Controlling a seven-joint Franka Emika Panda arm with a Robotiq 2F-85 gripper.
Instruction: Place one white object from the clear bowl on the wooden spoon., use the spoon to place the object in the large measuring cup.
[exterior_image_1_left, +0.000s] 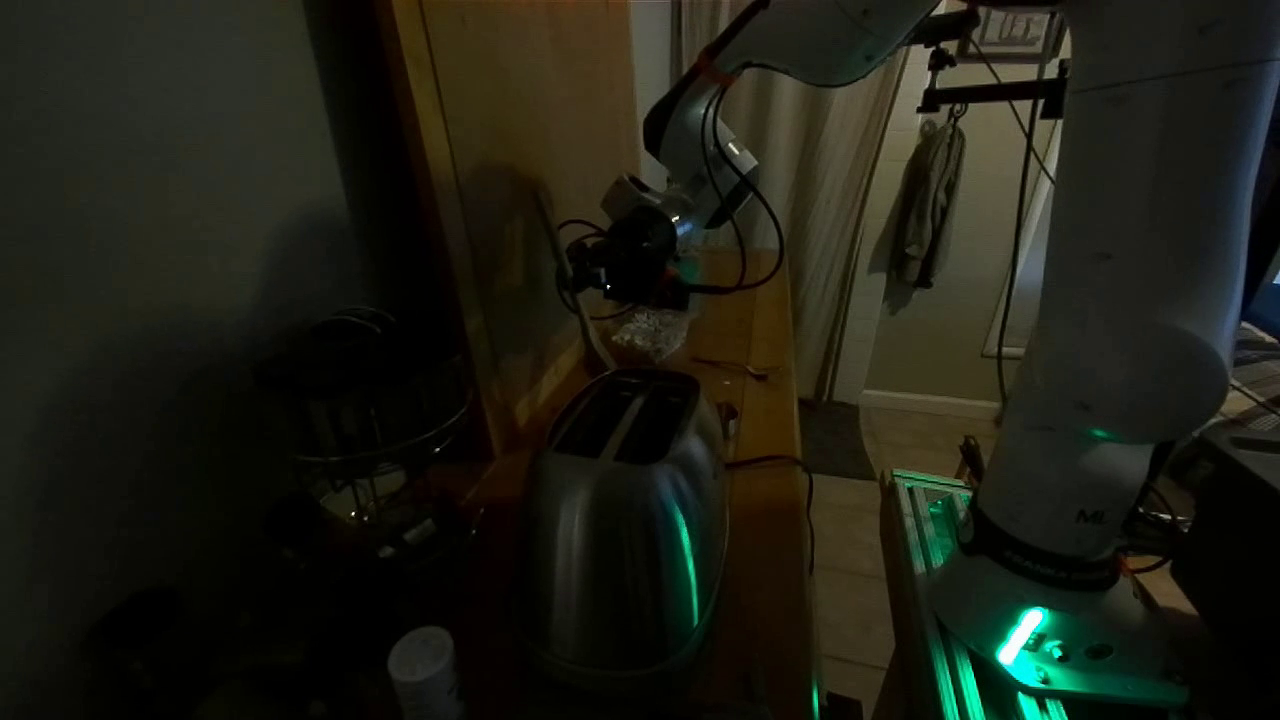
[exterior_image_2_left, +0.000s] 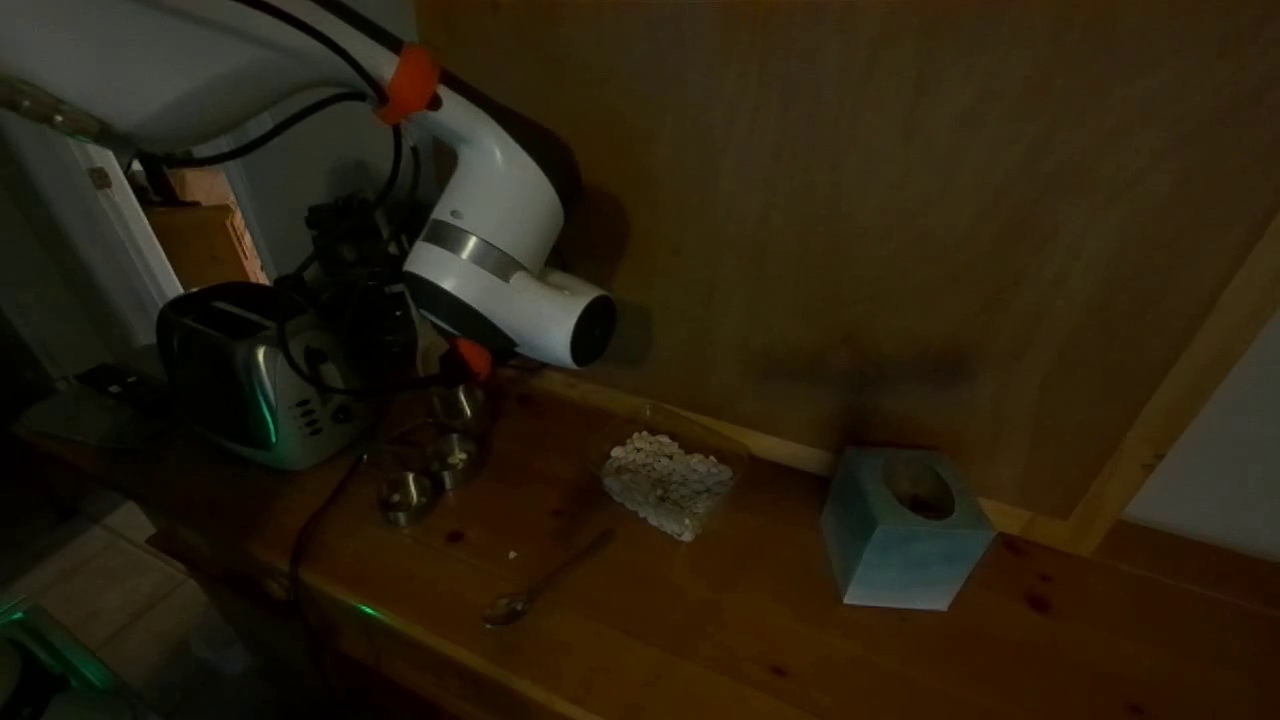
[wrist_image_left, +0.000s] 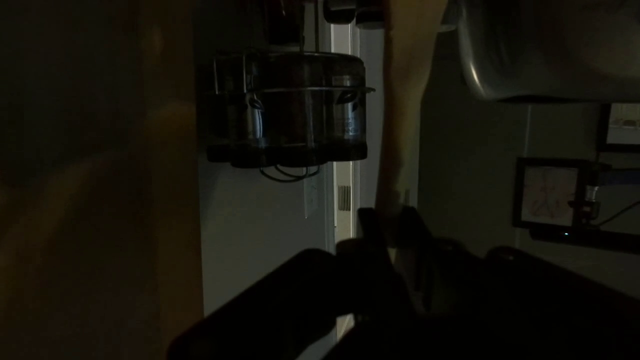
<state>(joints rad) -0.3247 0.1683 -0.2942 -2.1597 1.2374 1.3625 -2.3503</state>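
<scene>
In the wrist view, one black gripper is closed on one long, pale wooden spoon, pinched between its two fingers; whether anything rests on that spoon cannot be told. In an exterior view it leans steeply beside a tall brown wooden panel, its low end showing just beyond one rounded silver metal toaster with two slots. On the brown wooden desk, one clear, square-sided bowl stands far back, near the panel, heaped with small, flat white pieces, too many to count. Between toaster and bowl sit three round, shiny metal measuring cups, grouped near one another, one near and two farther back; which is the large one is hard to tell. Nearer the front edge lies one slim metal spoon, with one tiny white bit alone just left of it. One pale blue-green cube tissue box stands to the right of the bowl. Left of the toaster in an exterior view are one white cylinder, near, and one round wire rack of dark jars.
</scene>
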